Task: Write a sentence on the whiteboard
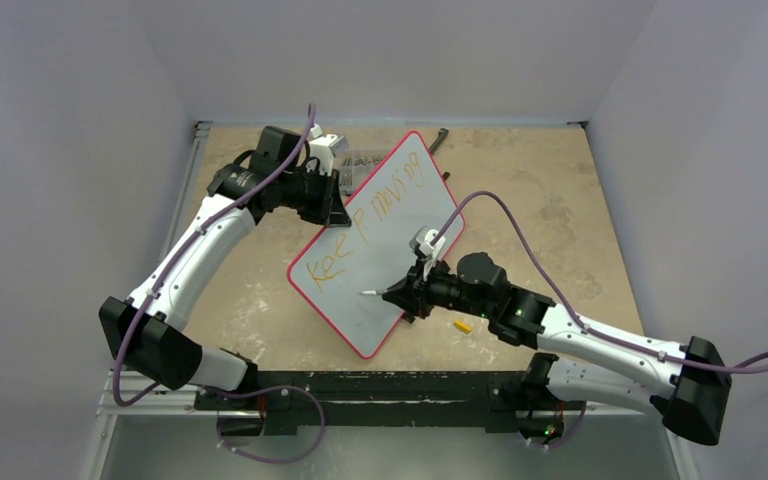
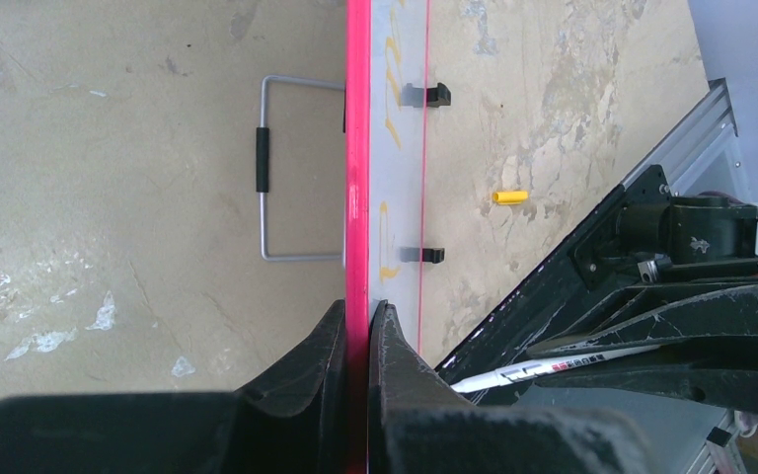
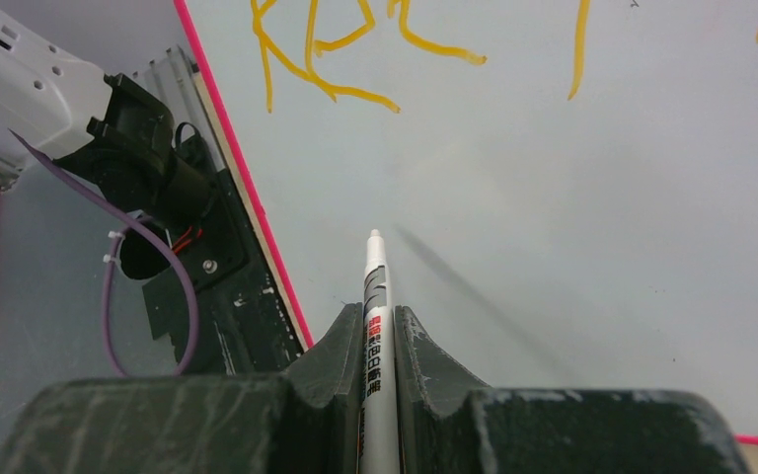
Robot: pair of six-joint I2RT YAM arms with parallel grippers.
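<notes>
One tan table (image 1: 560, 200) fills the floor of the grey-walled cell. Across its middle, set diagonally, is the whiteboard (image 1: 390, 255), red-framed. Two arms reach to it from the near edge.

At the board's far-left edge, the left gripper (image 2: 357, 311) has its fingers pressed onto the red frame, one on each face. The right gripper (image 3: 377, 316) is at the lower right of the board, over its bare part, and pinches the marker (image 3: 375, 286) between its fingers. The marker's tip points at the surface below the lettering; whether it touches cannot be told.

On the board's upper half is the sentence (image 1: 332, 258), in orange, reading roughly "Keep moving" along the board's length.

Behind the board, the left wrist view shows a grey wire stand (image 2: 265, 168) with a black sleeve, and two black feet (image 2: 434, 94) on the written face.

Just beside the board's near-right edge, a yellow cap (image 1: 463, 325) lies on the table.
</notes>
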